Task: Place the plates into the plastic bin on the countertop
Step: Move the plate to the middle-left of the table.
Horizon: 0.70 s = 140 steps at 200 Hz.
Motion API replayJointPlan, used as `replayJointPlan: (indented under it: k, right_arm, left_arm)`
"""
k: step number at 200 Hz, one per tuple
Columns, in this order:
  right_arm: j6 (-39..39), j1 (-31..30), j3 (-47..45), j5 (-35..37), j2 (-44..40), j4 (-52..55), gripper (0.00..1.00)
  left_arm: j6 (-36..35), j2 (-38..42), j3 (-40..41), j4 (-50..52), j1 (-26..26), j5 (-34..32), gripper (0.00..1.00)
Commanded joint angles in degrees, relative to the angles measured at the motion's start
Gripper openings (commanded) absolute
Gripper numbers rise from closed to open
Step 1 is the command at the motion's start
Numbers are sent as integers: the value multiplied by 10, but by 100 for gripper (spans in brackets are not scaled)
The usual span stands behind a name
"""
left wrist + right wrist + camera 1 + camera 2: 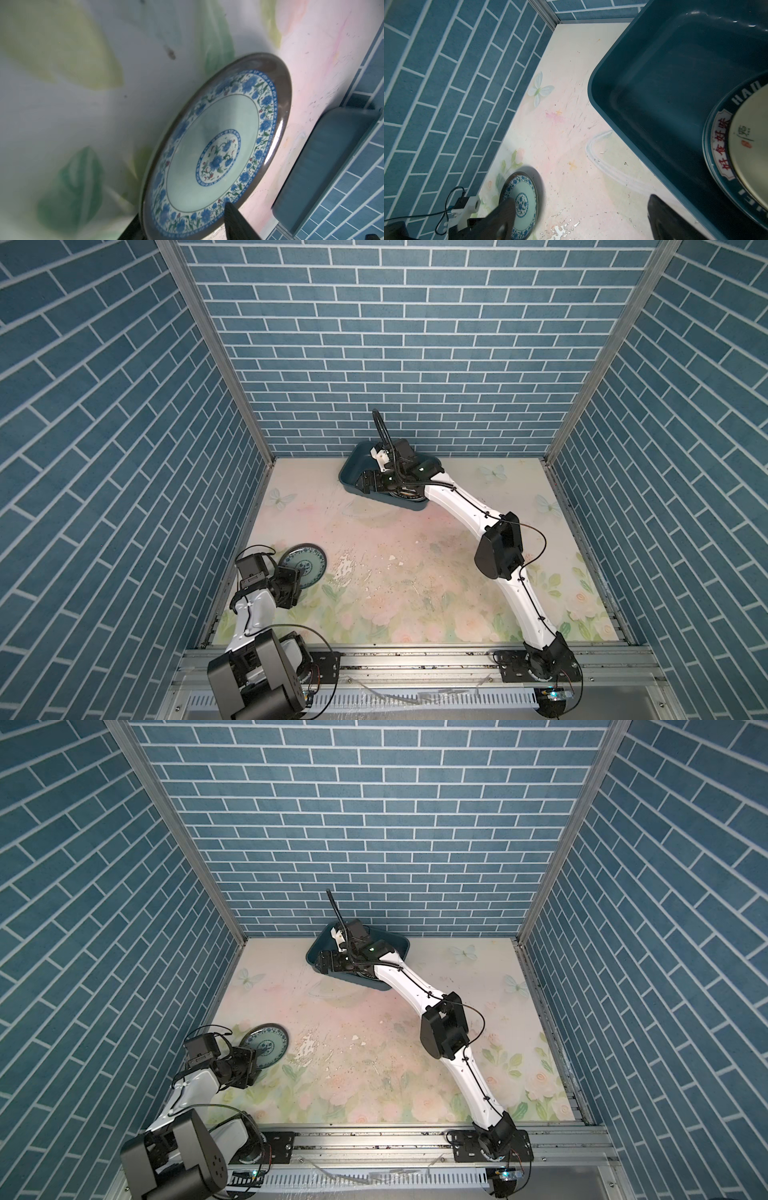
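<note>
Floral countertop point(415, 564) by the left wall: teal patterned plate point(218, 145), well apart from the plastic bin point(353, 472). Left gripper point(182, 216) jaws half-spread astride its rim, grip unclear; seat the rim deep and close firmly before lifting. Right gripper point(580, 199) gapes empty above the bin

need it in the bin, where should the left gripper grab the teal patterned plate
By its dark rim, on the edge nearest the left gripper, coming in low from that side. The teal patterned plate is wide and shallow, too broad to span, so only the thin rim fits: one finger above, one beneath. Its jaws straddle that edge.
</note>
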<state>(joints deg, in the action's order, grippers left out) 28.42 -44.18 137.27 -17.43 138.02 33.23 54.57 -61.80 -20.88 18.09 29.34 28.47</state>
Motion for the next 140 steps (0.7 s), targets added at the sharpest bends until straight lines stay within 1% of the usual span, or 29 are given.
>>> replayJointPlan:
  k: [1,42,66,85,112,140]
  right_arm:
    - [-21,6,16,15,-14,21,98]
    - [-22,11,12,28,-17,17,99]
    - [-21,12,7,32,-20,8,99]
    - [-19,14,7,34,-20,4,98]
    - [-16,14,7,36,-20,0,98]
    - [-14,15,7,43,-22,-3,99]
  left_arm:
    - [-6,-40,19,-14,2,-35,52]
    - [-13,-69,13,-19,2,-33,22]
    - [-15,-78,9,-21,2,-31,10]
    - [-20,-79,0,-15,2,-28,5]
    - [-36,-63,-33,21,2,-30,0]
    - [-41,-28,-81,65,2,-28,0]
